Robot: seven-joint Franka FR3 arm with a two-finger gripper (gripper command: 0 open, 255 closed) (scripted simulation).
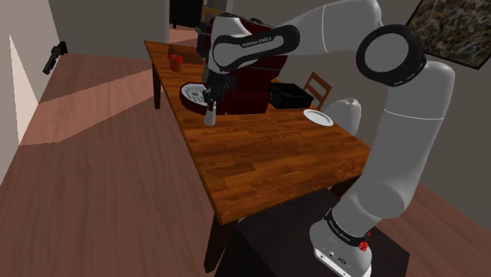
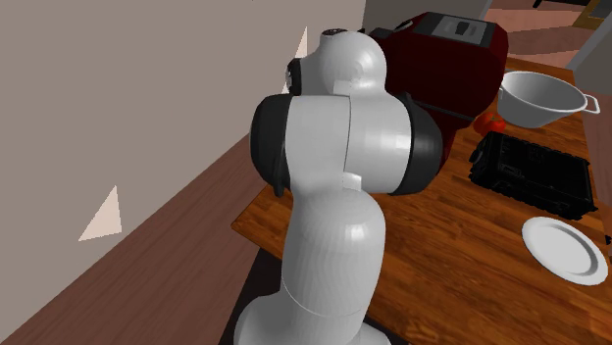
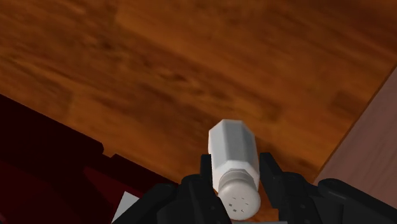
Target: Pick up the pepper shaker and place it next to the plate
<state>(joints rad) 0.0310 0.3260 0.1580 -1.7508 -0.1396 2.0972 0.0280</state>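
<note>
White pepper shaker [image 3: 232, 147] is clasped between the black gripper's [image 3: 236, 168] two fingers, cap end toward the hand, base pointing at the wooden table [image 3: 191, 57]. Well apart from the gripper lies the white plate [image 1: 318, 117].

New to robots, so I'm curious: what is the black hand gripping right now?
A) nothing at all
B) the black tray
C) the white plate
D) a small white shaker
D: in the wrist view the gripper clasps the white pepper shaker between its two black fingers, while the plate lies apart on the table.
</note>
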